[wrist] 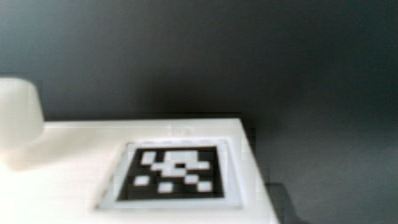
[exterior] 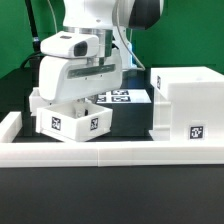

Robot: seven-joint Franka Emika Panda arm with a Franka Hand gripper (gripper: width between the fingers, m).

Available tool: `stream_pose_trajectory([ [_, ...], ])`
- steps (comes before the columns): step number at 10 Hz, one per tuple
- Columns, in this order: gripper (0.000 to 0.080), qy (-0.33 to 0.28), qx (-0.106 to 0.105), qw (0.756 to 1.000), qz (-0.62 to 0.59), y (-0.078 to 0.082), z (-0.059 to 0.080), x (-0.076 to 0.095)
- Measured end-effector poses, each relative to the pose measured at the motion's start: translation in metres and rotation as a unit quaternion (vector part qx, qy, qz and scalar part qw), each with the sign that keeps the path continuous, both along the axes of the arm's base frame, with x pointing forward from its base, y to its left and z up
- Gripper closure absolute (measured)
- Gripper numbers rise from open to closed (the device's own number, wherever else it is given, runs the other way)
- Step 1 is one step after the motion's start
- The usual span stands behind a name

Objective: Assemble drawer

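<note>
A small white tray with tags on two faces sits near the exterior view's left, just behind the front rail. My gripper hangs right over it, its white hand above the tray's top, and the fingertips are hidden. In the wrist view a white tray face with a tag fills the near field. A rounded white part stands beside it. The large boxy casing stands at the exterior view's right, apart from the tray. The jaws are closed on the tray.
The marker board lies flat behind the tray, between it and the casing. A long low white rail runs along the table's front edge. Another white piece shows behind the tray on the left. Black table lies beyond.
</note>
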State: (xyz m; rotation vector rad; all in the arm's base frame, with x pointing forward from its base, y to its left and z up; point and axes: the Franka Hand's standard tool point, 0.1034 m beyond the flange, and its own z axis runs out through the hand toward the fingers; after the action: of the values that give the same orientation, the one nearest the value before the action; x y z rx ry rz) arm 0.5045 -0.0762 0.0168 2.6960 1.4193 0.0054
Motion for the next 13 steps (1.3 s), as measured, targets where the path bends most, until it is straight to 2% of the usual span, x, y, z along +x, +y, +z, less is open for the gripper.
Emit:
stream_pose_trajectory([
  [2,0.0752,0.012,-0.006,0.997,0.075,0.004,0.004,0.009],
  [5,0.0752,0.023,-0.017,0.986,0.166,0.002,0.003,0.005],
  [7,0.0752,0.042,-0.023,0.970,0.240,0.011,0.007,0.000],
  [10,0.0752,0.042,-0.023,0.970,0.237,0.008,0.005,-0.001],
  [13,0.0752,0.035,-0.023,0.971,0.237,0.012,0.003,-0.001],
])
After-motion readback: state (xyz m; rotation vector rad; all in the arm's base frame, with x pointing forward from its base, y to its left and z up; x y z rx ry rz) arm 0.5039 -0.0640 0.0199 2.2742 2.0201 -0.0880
